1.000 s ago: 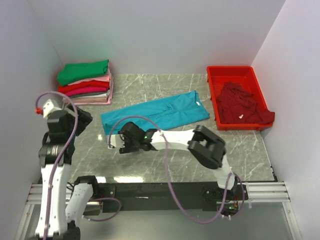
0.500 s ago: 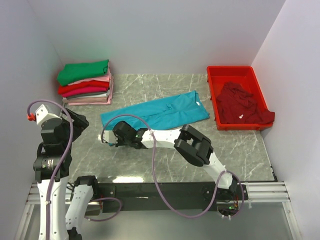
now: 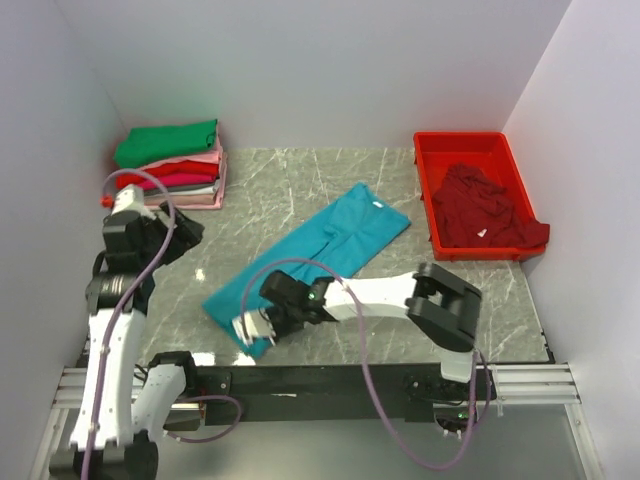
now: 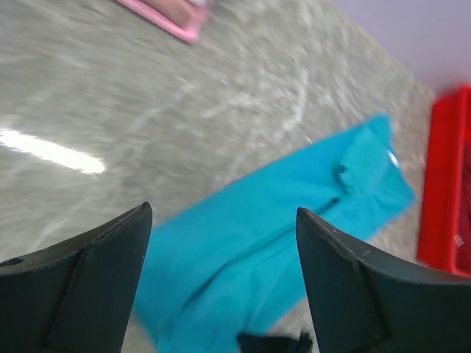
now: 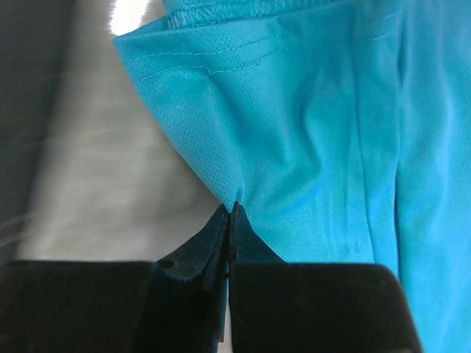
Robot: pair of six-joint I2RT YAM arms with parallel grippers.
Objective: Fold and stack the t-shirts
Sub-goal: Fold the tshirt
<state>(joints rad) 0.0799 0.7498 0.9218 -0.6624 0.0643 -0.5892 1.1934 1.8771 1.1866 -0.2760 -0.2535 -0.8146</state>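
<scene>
We show a grey-veined marble table (image 3: 300,185) bearing three items. A teal-blue t-shirt (image 3: 335,238), folded into a long narrow strip, lies flat on the slab and slants from near left to far right, collar end farthest. We mark a stack of folded t-shirts (image 3: 170,165) in the far left corner, green on top and pink lowest. A red tray (image 3: 460,138) sits at the far right, well apart from the stack.

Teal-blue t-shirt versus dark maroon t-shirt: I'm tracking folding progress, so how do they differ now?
The teal-blue t-shirt lies flattened in a long strip on the table; the dark maroon t-shirt is crumpled in the red tray. The right pincer pinches the teal-blue t-shirt's near edge; nothing holds the dark maroon t-shirt. Neither is on the folded stack.
</scene>
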